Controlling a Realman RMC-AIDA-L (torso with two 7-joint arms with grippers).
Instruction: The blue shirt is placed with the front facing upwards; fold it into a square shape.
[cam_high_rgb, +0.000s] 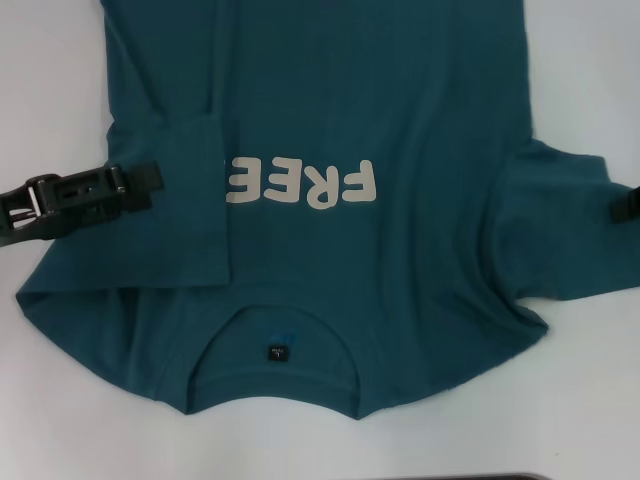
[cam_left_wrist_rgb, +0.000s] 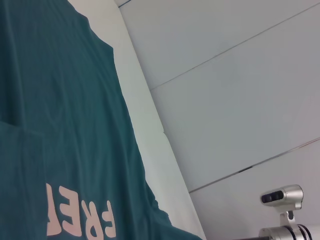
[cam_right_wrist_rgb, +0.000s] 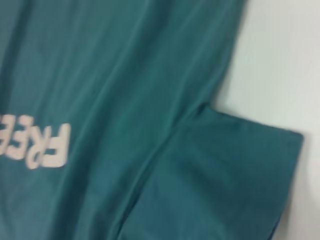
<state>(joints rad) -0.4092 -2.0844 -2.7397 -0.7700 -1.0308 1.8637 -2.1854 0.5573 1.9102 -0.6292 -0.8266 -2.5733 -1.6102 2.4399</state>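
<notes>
The white table (cam_high_rgb: 590, 60) carries the blue shirt (cam_high_rgb: 400, 110), which lies flat across most of it, front up, collar toward the robot and hem running out of view at the far side, so the shirt's long axis runs straight away from the robot. Taking the cream "FREE" lettering (cam_high_rgb: 303, 182) as the landmark: on the robot's left of it a strip of the shirt, sleeve included, is already folded inward, and its straight edge covers the last part of the print. On the robot's right of the lettering the other sleeve (cam_high_rgb: 565, 225) sticks out toward the table edge, not yet folded. Nearer the robot than the lettering sits the round neckline with its small black tag (cam_high_rgb: 275, 352). The cloth is dark teal, matte and soft, with shallow creases fanning from the right armpit in the right wrist view. The left gripper (cam_high_rgb: 135, 180) hangs over the folded strip, just left of the lettering, its dark body lying roughly crosswise to the shirt's length; whether its jaws are apart or together cannot be told. The right gripper (cam_high_rgb: 628, 205) shows only as a black tip at the outer end of the unfolded sleeve, well to the right of the lettering, and its jaws cannot be judged either. The unfolded side lies directly beside that right arm, so the right arm looks the better placed for the matching inward fold.
</notes>
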